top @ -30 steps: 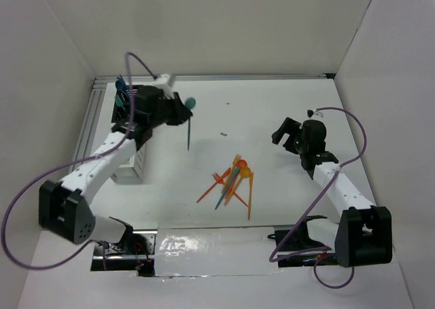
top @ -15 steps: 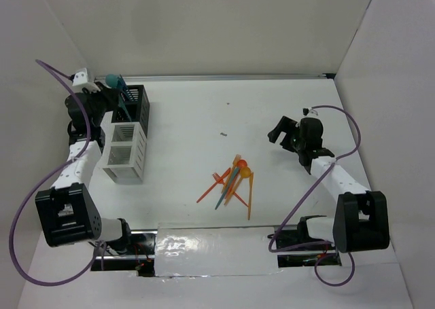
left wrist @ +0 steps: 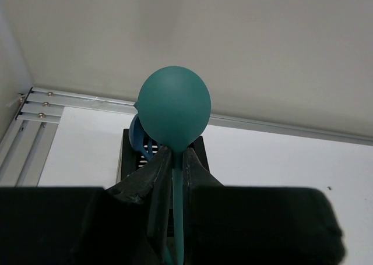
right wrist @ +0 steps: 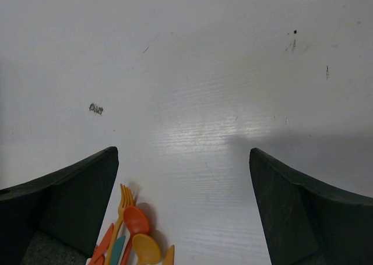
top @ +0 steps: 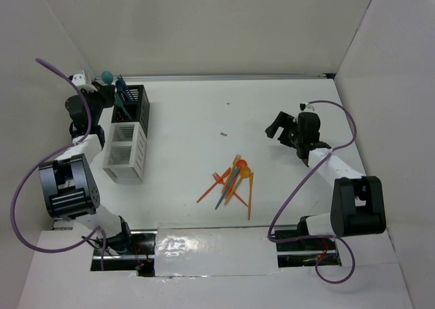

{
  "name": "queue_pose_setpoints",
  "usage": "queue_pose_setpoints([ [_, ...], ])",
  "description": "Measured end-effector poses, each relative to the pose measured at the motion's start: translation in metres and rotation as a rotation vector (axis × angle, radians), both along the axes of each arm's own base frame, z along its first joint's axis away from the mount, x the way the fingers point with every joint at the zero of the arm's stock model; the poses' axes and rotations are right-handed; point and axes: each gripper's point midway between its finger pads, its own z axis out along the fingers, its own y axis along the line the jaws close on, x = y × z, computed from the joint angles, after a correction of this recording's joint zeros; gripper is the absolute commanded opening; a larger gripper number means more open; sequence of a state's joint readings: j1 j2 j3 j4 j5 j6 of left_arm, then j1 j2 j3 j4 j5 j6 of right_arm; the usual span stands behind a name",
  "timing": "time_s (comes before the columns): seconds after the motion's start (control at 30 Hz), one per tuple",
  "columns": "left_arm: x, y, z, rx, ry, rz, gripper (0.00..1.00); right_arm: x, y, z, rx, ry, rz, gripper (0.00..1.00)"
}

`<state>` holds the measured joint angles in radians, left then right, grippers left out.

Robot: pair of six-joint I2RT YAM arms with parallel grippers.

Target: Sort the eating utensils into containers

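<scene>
I read left tool (left wrist: 173,163) clenched on handle of teal round-bowled plastic spoon (left wrist: 173,109), bowl up, just beside black slatted bin (top: 138,102) at far left of white worktop (top: 190,125). I note right tool (right wrist: 183,160) released, spread wide, near mixed-colour plastic utensil pile (top: 232,180).

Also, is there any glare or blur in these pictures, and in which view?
Top view: glare on the shiny strip at the near edge, elsewhere even light. Right wrist view: a soft sheen on the table, and the fingers are dark, with little detail. Left wrist view: the teal spoon is sharp, no glare.
</scene>
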<state>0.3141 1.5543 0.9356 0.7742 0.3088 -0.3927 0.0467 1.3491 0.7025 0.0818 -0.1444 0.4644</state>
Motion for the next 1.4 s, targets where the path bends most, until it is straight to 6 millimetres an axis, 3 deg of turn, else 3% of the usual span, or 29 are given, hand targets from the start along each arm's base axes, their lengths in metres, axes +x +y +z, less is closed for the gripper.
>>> queue_pose_setpoints([
  [0.2, 0.005, -0.002, -0.017, 0.003, -0.003, -0.036, 0.31, 0.005, 0.002, 0.005, 0.004, -0.018, 0.007, 0.99],
  [0.27, 0.003, -0.003, -0.017, 0.009, -0.017, -0.045, 0.43, 0.006, 0.002, 0.006, 0.005, -0.022, 0.008, 0.99],
  [0.3, 0.001, -0.004, -0.018, 0.013, -0.025, -0.048, 0.54, 0.006, 0.002, 0.006, 0.005, -0.025, 0.008, 1.0],
  [0.47, -0.007, -0.007, -0.02, 0.016, -0.022, -0.069, 0.8, 0.006, 0.002, 0.007, 0.004, -0.028, 0.011, 1.0],
  [0.6, -0.02, -0.008, 0.011, 0.039, -0.074, -0.067, 0.83, 0.006, 0.003, 0.01, 0.003, -0.037, 0.02, 1.0],
  [0.77, -0.051, -0.023, 0.074, 0.099, -0.148, -0.094, 0.8, 0.004, 0.003, 0.028, 0.0, -0.089, 0.022, 1.0],
  [0.83, -0.064, -0.04, 0.109, 0.158, -0.187, -0.152, 0.79, 0.003, 0.002, 0.039, -0.001, -0.117, 0.022, 1.0],
  [0.9, -0.078, -0.071, 0.138, 0.228, -0.225, -0.244, 0.79, 0.003, 0.001, 0.046, -0.003, -0.137, 0.014, 1.0],
  [0.97, -0.093, -0.119, 0.157, 0.289, -0.258, -0.387, 0.8, 0.0, 0.0, 0.05, -0.003, -0.148, 0.008, 1.0],
  [1.03, -0.107, -0.175, 0.162, 0.323, -0.269, -0.535, 0.77, -0.004, -0.001, 0.051, -0.001, -0.148, 0.005, 1.0],
  [1.13, -0.129, -0.256, 0.135, 0.314, -0.208, -0.766, 0.74, -0.01, -0.002, 0.051, -0.005, -0.141, -0.003, 1.0],
  [1.2, -0.136, -0.29, 0.103, 0.289, -0.114, -0.862, 0.72, -0.016, -0.004, 0.051, -0.009, -0.135, -0.01, 1.0],
  [1.3, -0.147, -0.333, 0.032, 0.258, 0.095, -0.953, 0.69, -0.024, -0.009, 0.055, -0.02, -0.139, -0.034, 1.0],
  [1.4, -0.173, -0.376, -0.036, 0.245, 0.315, -1.044, 0.66, -0.034, -0.013, 0.054, -0.025, -0.143, -0.054, 1.0],
])
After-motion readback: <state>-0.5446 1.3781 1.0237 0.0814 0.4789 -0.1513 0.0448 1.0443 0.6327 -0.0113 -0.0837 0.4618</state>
